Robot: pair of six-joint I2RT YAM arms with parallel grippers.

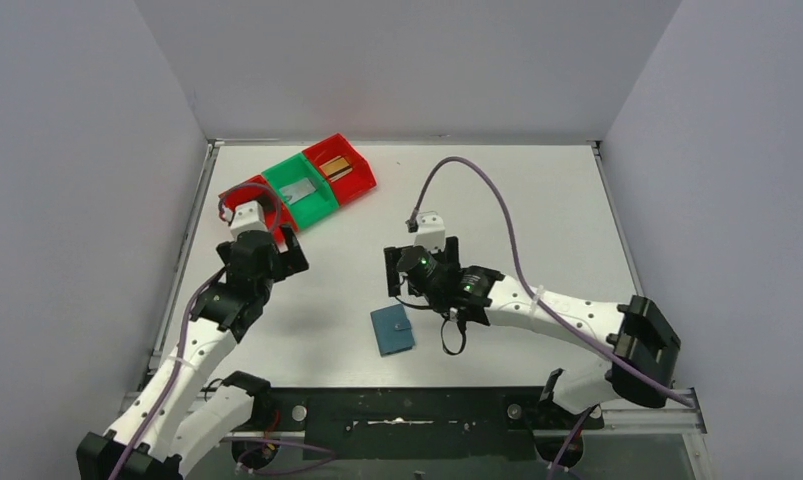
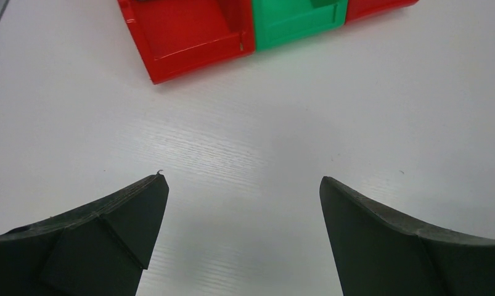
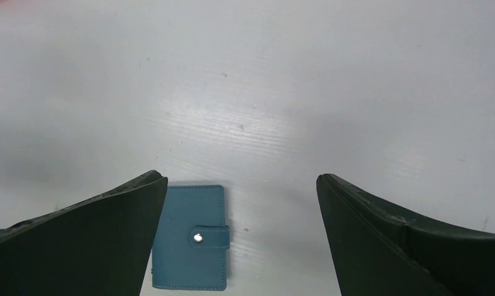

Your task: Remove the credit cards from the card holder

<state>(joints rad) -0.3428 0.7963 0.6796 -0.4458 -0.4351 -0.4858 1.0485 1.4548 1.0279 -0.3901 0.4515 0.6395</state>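
The teal card holder (image 1: 391, 330) lies flat on the white table, folded shut with its snap tab fastened. It also shows in the right wrist view as the card holder (image 3: 192, 237), just inside the left finger. My right gripper (image 1: 422, 265) (image 3: 241, 179) hovers open above and slightly behind it, holding nothing. A silver-grey credit card (image 1: 299, 190) lies in the green bin, and a gold-brown credit card (image 1: 338, 170) in the far red bin. My left gripper (image 1: 262, 245) (image 2: 242, 180) is open and empty over bare table, facing the bins. Anything inside the holder is hidden.
A row of plastic bins stands at the back left: red bin (image 1: 247, 200) (image 2: 189, 31), green bin (image 1: 312, 205) (image 2: 297, 21), red bin (image 1: 357, 180). The nearest red one is partly hidden by my left wrist. Grey walls enclose the table.
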